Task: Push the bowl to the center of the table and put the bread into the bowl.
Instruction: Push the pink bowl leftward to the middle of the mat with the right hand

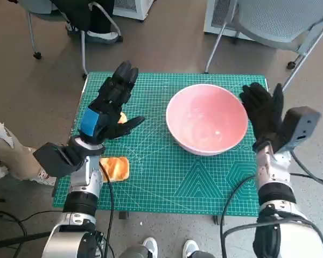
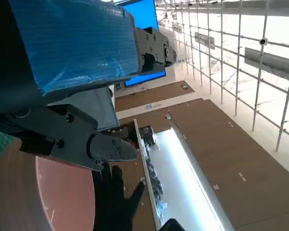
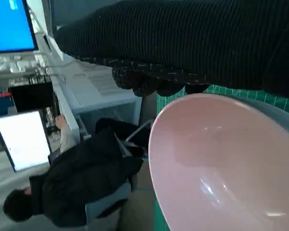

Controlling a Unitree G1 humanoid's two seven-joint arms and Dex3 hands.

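Green cutting mat [image 1: 167, 177] covers the counter; a pink round bowl [image 1: 207, 119] sits between two open, empty robot hands, left [image 1: 110, 105] and right [image 1: 265, 111], golden bread [image 1: 115, 167] near the left wrist.

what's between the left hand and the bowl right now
Only bare green mat. In the head view, the left hand hovers open over the table's left side and the pink bowl sits to its right. The bread lies nearer the robot, not between them.
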